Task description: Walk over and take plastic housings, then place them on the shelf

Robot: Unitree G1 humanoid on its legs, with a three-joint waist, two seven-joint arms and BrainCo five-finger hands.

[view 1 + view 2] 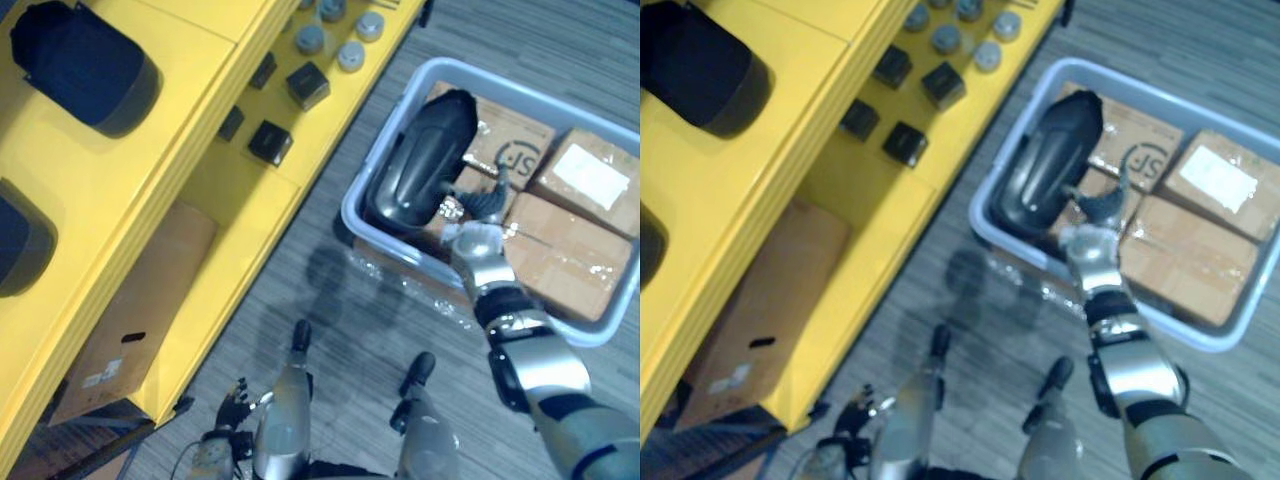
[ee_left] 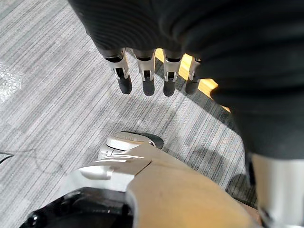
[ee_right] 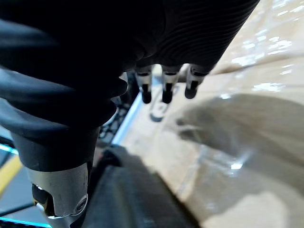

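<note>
Housing: black plastic housing (image 1: 420,165) lies in the grey bin (image 1: 352,215) on cardboard boxes (image 1: 570,250), its long axis slanting from the near rim to the far wall.
My right hand (image 1: 480,225): fingers loose, just beside it.
My left hand (image 2: 147,78): released, low.
Room: striped carpet (image 1: 330,290), yellow shelf (image 1: 200,110).
Unclear: thumb contact.

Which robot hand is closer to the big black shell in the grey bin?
The right hand. It reaches into the bin, beside the black housing, over the cardboard boxes. The left hand hangs above the floor near the yellow shelf, far from it.
</note>
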